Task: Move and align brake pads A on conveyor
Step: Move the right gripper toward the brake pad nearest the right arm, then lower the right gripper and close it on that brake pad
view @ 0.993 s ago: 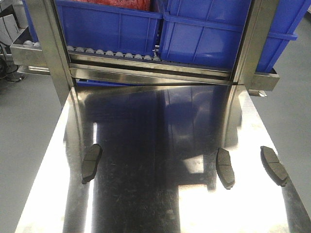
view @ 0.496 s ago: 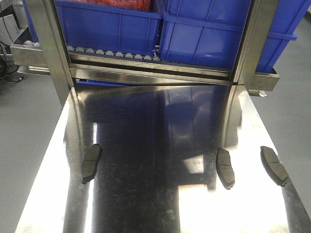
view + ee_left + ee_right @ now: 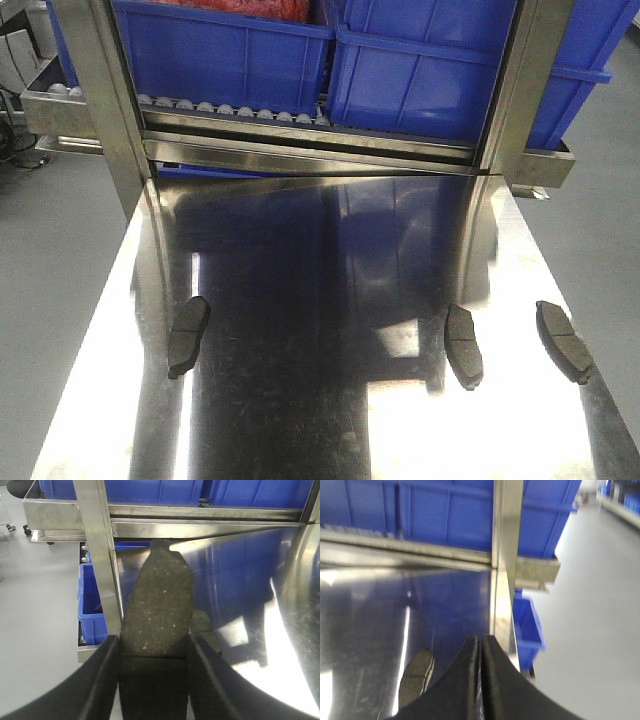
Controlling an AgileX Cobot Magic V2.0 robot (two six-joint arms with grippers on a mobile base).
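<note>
Carrying step: left gripper (image 3: 152, 647) clamps a pad (image 3: 160, 600); right gripper (image 3: 481, 647) pinched together, empty, second pad (image 3: 416, 677) at its 7 o'clock. Next, likely: right gripper comes in over the table to the far-right pad.

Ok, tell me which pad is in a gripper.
The pad clamped between the left gripper's fingers; the other three lie free on the table.

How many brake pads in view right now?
4. Three lie on the steel table: left pad, middle-right pad, far-right pad near the edge. The fourth pad is held in the left gripper, outside the front view. Others may be hidden off-frame.
</note>
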